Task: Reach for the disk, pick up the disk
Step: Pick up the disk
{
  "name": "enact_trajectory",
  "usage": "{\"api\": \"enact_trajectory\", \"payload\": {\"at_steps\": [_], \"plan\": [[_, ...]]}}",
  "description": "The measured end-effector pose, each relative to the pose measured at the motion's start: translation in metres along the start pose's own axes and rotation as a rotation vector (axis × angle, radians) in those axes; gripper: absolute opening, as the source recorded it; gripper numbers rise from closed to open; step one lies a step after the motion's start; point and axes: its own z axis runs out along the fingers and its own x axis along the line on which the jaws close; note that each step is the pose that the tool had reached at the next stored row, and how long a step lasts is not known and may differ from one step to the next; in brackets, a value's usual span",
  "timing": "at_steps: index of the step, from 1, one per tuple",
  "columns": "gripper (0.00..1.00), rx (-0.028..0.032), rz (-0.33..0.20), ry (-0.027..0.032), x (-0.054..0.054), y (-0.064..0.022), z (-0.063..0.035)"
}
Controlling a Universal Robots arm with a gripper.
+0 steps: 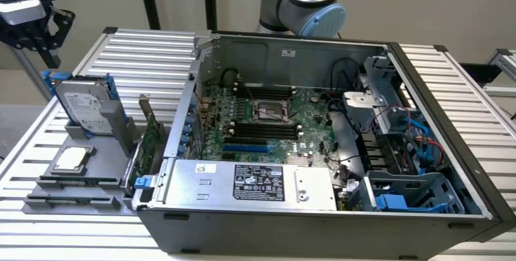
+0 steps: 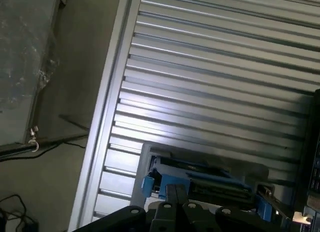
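Note:
The disk [image 1: 84, 105] is a silver-grey drive with a white label and a bright blue frame. It stands on edge in a grey holder [image 1: 89, 179] at the exterior view's left. My gripper [image 1: 42, 45] hangs above and a little to the left of it, apart from it, with nothing held. In the wrist view the disk's [image 2: 205, 178] blue-framed top edge lies just beyond my gripper [image 2: 175, 193], whose two dark fingers [image 2: 170, 194] press together, shut.
An open computer case [image 1: 322, 237] takes up the middle and right, with a motherboard [image 1: 270, 122] and a silver box with a black label [image 1: 258, 182]. A small silver chip [image 1: 71, 158] and an upright card [image 1: 150, 143] sit in the holder. The ribbed metal table [image 1: 145, 55] ends at the left.

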Motion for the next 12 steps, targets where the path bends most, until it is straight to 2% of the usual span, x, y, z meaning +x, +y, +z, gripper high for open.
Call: {"api": "enact_trajectory", "payload": {"at_steps": [12], "plan": [[0.11,0.0002,-0.210,0.0074,-0.0003,-0.0001,0.0012]]}}
